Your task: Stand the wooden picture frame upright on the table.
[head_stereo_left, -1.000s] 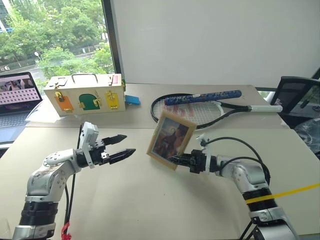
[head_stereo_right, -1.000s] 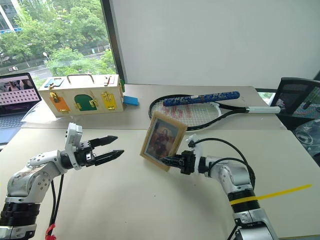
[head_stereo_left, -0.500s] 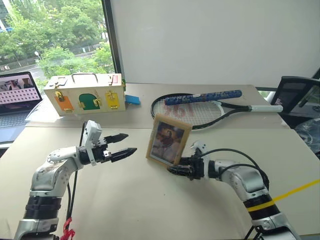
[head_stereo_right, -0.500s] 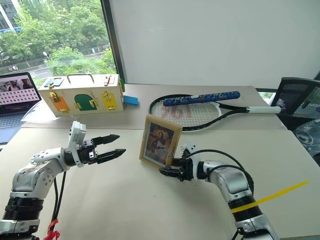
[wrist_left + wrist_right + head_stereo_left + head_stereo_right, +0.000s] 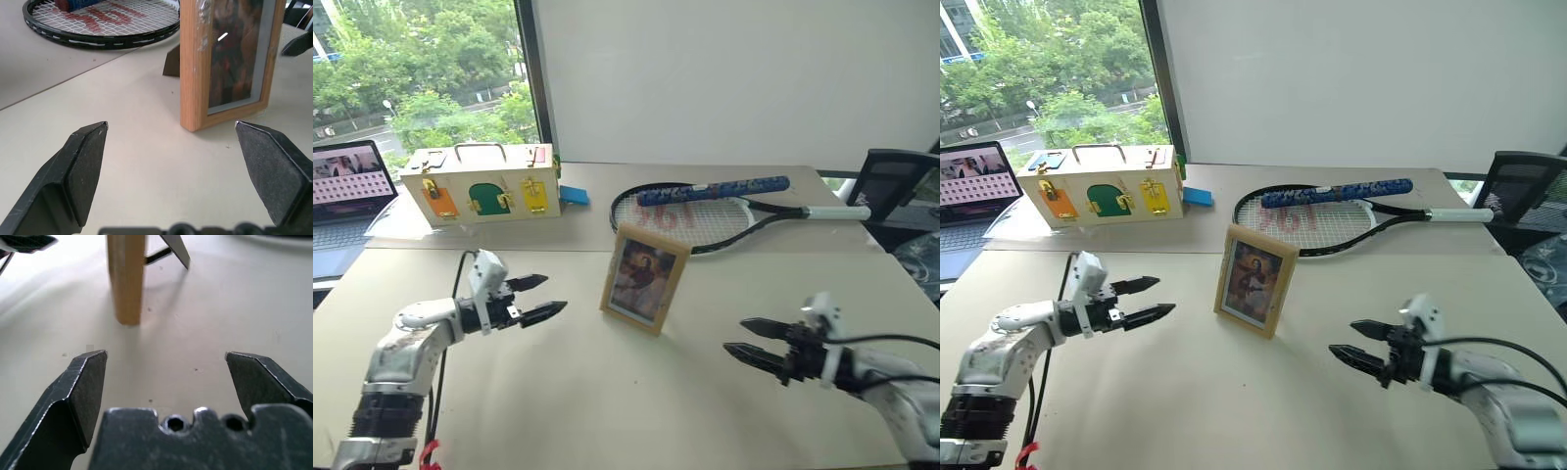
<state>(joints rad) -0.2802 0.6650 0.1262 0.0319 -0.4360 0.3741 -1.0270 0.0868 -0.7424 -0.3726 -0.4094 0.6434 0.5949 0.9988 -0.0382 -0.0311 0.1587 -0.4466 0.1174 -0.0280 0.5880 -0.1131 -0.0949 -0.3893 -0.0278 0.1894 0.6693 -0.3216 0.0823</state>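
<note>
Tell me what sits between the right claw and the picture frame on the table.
Nothing visible does. The picture frame stands upright on the table, propped on its stand, and only bare tabletop lies between it and the open right claw. The racket lies behind the frame, out of that path.

one picture frame (image 5: 643,277), one racket (image 5: 705,212) (blue-wrapped tube (image 5: 713,190) atop), one latch box (image 5: 480,186).

Readable text: almost nothing from where I sit.

I make out only a red mark printed across the strings of the tennis racket (image 5: 680,217), and I cannot tell its letters. The laptop (image 5: 347,181) screen shows small pictures, with no words I can read.
</note>
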